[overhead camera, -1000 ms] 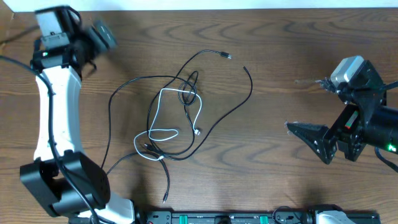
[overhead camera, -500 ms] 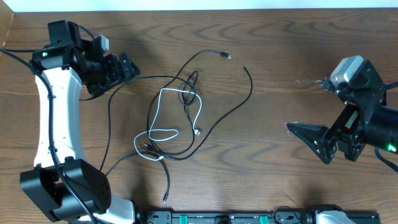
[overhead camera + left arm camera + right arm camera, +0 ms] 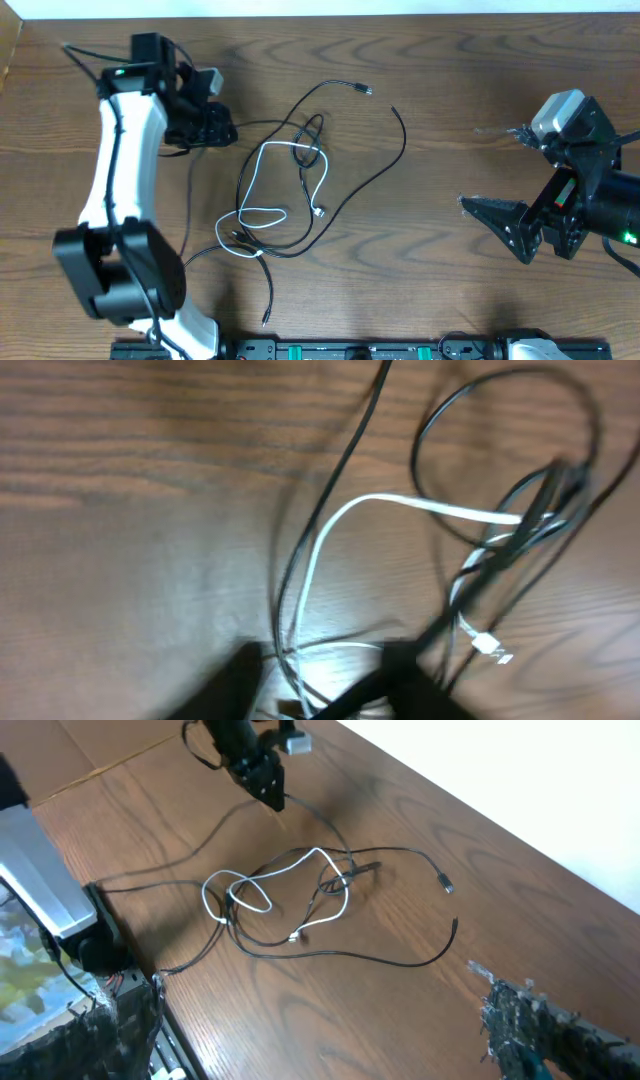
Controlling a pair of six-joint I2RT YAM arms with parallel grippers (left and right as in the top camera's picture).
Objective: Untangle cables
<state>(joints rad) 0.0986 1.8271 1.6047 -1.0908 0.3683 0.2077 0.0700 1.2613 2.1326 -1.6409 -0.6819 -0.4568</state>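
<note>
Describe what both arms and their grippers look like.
The left arm has white links, black joints, a black cable along it and a green light near the wrist; the left gripper is black. The right arm is black with a grey camera block, and the right gripper has dark pointed fingers.

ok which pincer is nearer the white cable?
Left. The left pincer hovers just up-left of the white cable loop; the right pincer sits far off to its right.
</note>
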